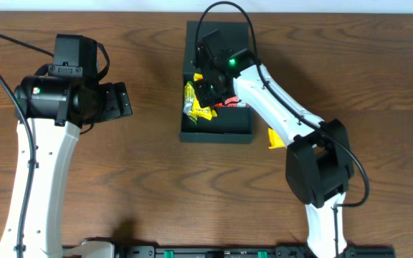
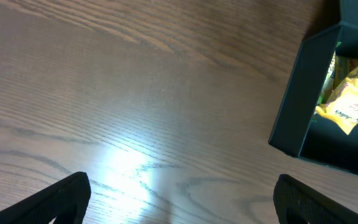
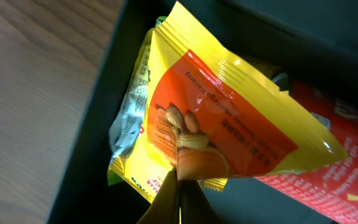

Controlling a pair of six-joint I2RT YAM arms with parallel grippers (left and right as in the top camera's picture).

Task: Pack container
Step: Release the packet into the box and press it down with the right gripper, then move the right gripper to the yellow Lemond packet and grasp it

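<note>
The dark teal container point(image 1: 216, 132) stands open at the table's centre back, its lid flap lying behind it; it also shows in the left wrist view point(image 2: 293, 106). My right gripper point(image 1: 208, 92) is inside it, shut on a yellow-and-orange snack packet point(image 3: 229, 124) held over other packets: a yellow-green one point(image 3: 135, 137) and a red one point(image 3: 328, 180). The yellow packets show from overhead point(image 1: 194, 100). My left gripper point(image 2: 179, 199) is open and empty over bare wood, left of the container point(image 1: 117, 100).
A yellow object point(image 1: 274, 137) lies on the table just right of the container, partly under the right arm. Bare wooden table surrounds the container on the left and front.
</note>
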